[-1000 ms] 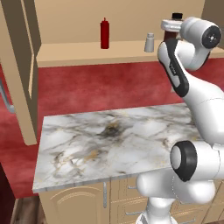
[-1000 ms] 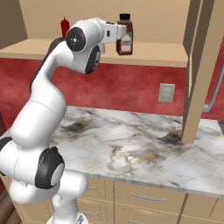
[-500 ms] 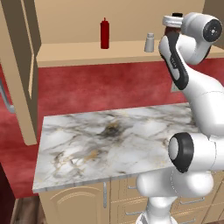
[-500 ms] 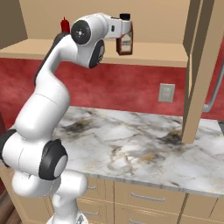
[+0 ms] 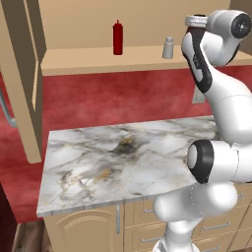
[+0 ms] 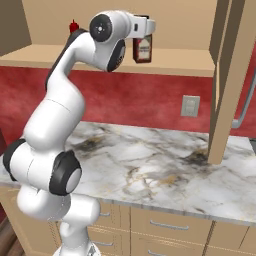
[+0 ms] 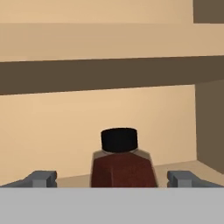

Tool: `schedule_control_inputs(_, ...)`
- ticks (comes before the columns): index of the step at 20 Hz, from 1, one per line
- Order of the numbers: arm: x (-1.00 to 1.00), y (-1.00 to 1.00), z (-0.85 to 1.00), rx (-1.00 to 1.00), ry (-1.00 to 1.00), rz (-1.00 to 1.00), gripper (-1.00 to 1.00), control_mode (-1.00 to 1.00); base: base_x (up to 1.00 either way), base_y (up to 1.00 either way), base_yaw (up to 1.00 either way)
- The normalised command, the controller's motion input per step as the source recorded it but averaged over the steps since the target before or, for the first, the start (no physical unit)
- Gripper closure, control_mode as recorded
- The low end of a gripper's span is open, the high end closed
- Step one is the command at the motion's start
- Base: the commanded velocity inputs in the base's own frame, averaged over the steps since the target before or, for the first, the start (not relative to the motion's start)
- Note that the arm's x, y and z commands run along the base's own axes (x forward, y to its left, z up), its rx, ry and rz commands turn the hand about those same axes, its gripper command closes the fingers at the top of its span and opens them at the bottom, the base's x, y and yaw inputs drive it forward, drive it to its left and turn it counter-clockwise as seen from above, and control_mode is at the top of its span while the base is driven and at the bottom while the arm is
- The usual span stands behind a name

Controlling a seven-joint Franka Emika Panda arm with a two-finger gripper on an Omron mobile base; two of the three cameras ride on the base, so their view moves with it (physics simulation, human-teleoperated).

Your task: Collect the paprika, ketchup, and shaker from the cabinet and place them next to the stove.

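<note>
The paprika [image 7: 122, 168], a dark red-brown jar with a black cap, stands on the cabinet shelf [image 6: 190, 62] right in front of my gripper [image 7: 113, 179]. The gripper is open, with one fingertip [image 7: 41, 178] on each side of the jar and a gap to both. In the right base view the paprika [image 6: 142, 50] sits just under my white hand [image 6: 145, 25]. The red ketchup [image 5: 117, 37] and the small pale shaker [image 5: 169, 47] stand further left on the same shelf [image 5: 98, 58]. The stove is out of view.
Open cabinet doors hang on the left [image 5: 24, 78] and on the right [image 6: 225, 85]. Below the shelf are a red wall with a socket [image 6: 190, 105] and a marble counter [image 5: 118, 157] over drawers.
My hand has risen and moved forward to the paprika, so the jar now lies between the fingers. The gripper stayed open. The bottles have not moved.
</note>
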Motion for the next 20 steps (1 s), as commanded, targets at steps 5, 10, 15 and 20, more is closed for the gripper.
schedule_control_inputs(5,0.29,-0.02,0.0,0.0,0.1,0.0,-1.0,-1.0,0.0,0.0,0.0)
schedule_control_inputs(10,0.22,0.0,0.01,0.0,0.08,0.0,-1.0,-1.0,0.0,0.0,0.0)
schedule_control_inputs(15,0.03,-0.04,0.12,0.0,0.0,0.0,-1.0,-1.0,0.0,0.0,0.0)
schedule_control_inputs(20,0.0,-0.06,0.13,0.0,0.0,0.0,-1.0,-1.0,0.0,0.0,0.0)
